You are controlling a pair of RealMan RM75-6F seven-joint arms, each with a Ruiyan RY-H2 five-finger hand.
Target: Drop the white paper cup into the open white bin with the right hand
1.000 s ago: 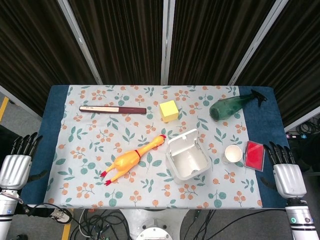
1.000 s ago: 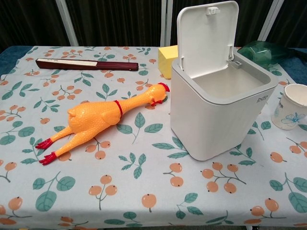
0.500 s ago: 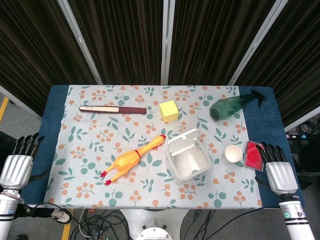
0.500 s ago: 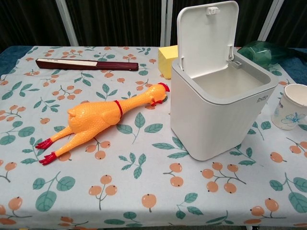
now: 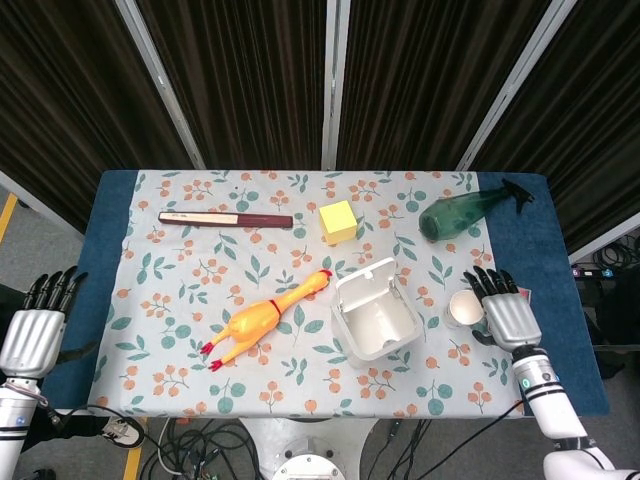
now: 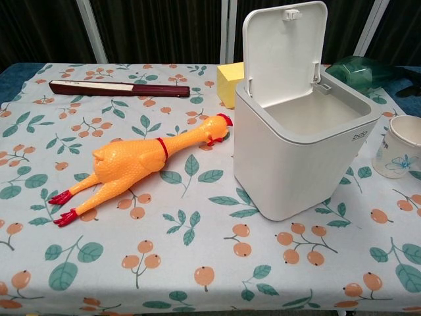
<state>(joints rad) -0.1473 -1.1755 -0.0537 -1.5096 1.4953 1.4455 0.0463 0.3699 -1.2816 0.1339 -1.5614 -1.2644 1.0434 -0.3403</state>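
The white paper cup [image 5: 465,307] [image 6: 399,147] stands upright on the table, just right of the open white bin [image 5: 375,318] [image 6: 296,148], whose lid is tipped up and back. My right hand [image 5: 503,309] hovers right beside the cup on its right, fingers spread and holding nothing; whether it touches the cup I cannot tell. Only its dark fingertips show in the chest view. My left hand [image 5: 35,330] hangs off the table's left edge, fingers apart and empty.
A yellow rubber chicken [image 5: 262,319] lies left of the bin. Behind it are a yellow block [image 5: 338,221], a dark red folded fan [image 5: 225,218] and a green bottle [image 5: 462,212] lying down. My right hand hides most of a red object.
My right hand has moved left and forward from beyond the table's right edge to sit beside the cup, now covering the red object. The left hand and everything else stayed put.
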